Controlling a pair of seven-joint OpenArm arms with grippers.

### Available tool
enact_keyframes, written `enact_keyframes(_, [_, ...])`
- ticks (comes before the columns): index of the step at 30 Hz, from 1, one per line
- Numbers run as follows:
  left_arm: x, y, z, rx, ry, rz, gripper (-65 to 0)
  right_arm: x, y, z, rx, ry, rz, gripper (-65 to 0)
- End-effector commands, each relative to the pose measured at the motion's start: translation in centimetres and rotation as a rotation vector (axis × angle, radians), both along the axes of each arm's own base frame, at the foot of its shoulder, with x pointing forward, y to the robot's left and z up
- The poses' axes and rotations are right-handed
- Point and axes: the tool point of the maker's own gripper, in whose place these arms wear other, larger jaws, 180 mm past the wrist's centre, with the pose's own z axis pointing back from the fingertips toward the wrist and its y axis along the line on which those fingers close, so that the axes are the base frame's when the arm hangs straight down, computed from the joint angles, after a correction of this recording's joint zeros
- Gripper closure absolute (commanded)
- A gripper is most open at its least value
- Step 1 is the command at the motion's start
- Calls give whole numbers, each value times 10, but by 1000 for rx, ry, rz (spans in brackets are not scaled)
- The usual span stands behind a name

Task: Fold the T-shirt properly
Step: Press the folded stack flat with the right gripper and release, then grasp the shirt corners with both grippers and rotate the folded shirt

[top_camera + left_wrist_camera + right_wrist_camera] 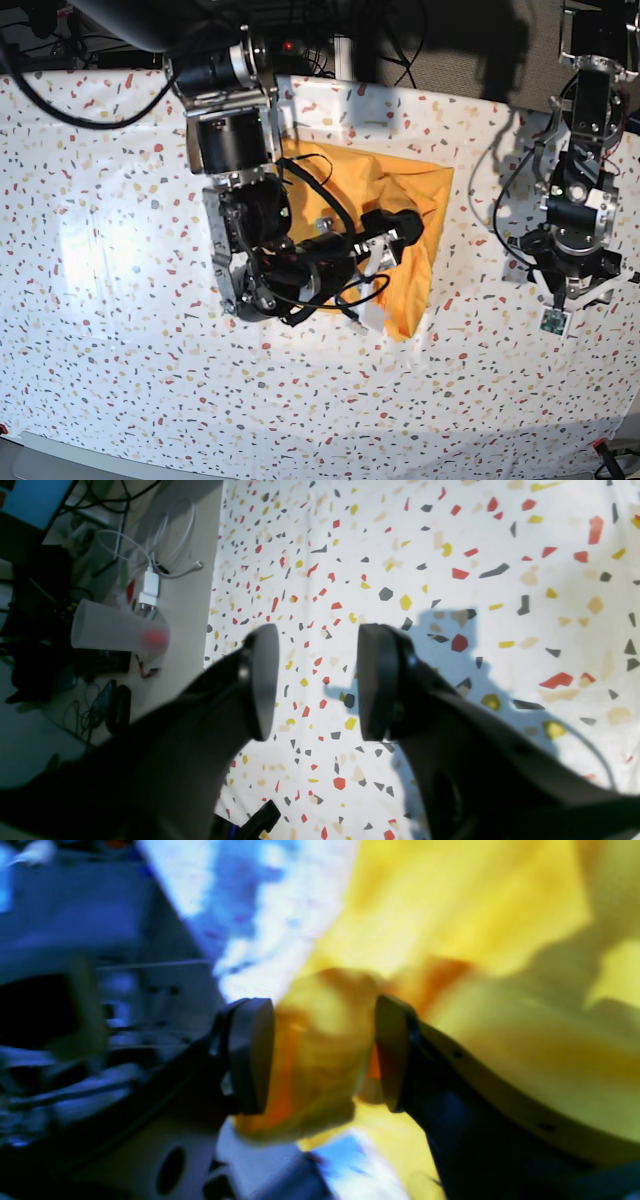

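Note:
The mustard-yellow T-shirt (412, 290) lies crumpled on the speckled cloth at the table's middle back, partly hidden under my right arm. My right gripper (405, 228) sits over the shirt's right part. In the blurred right wrist view its pads stand wide apart, open, with a bunched fold of the T-shirt (320, 1040) filling the gap of the right gripper (325, 1055). My left gripper (317, 680) hovers open and empty above bare tablecloth, well to the right of the shirt, as the left gripper (558, 290) shows in the base view.
A white tablecloth (120, 250) with coloured flecks covers the table. Past its edge in the left wrist view lie a translucent cup (115, 630), a white charger (150, 587) and cables. Black cables loop around my right arm over the shirt.

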Motion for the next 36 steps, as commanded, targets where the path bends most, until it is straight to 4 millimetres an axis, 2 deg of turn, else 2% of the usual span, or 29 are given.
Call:
enact_keyframes(1, [6, 4, 18, 19, -57, 2, -245, 7, 14, 27, 80, -38, 17, -323])
enact_keyframes(4, [6, 4, 18, 19, -57, 1, -245, -5, 32, 44, 181, -24, 73, -323])
enact_keyframes(9, [6, 4, 18, 19, -57, 2, -245, -7, 38, 58, 258, -65, 114, -323])
enact_keyframes(13, [6, 4, 18, 19, -58, 1, -245, 10, 34, 81, 325, -99, 77, -323])
enact_keyframes(17, [7, 4, 18, 19, -60, -1, -245, 29, 29, 125, 472, -137, 46, -323])
enact_keyframes(20, [7, 1, 16, -3, -55, -7, -245, 51, 16, 145, 475, -195, -1, -323])
enact_keyframes(22, [9, -14, 12, -97, -58, -52, -245, 71, 2, 143, 387, -243, -55, -323])
enact_keyframes(25, [14, -53, 9, -314, -76, -182, -245, 109, -31, 127, 184, -322, -192, -323])
enact_keyframes(28, [11, -90, 9, -484, -50, -317, -245, 133, -53, 117, 81, -392, -307, -323])
enact_keyframes(30, [6, -110, 14, -557, -42, -402, -245, 137, -67, 103, 11, -408, -337, -323])
enact_keyframes(32, [-3, -134, 29, -593, -53, -509, -245, 135, -84, 86, -45, -398, -340, -323])
enact_keyframes(36, [-35, -185, 58, -714, -78, -716, -245, 130, -116, 49, -174, -418, -358, -323])
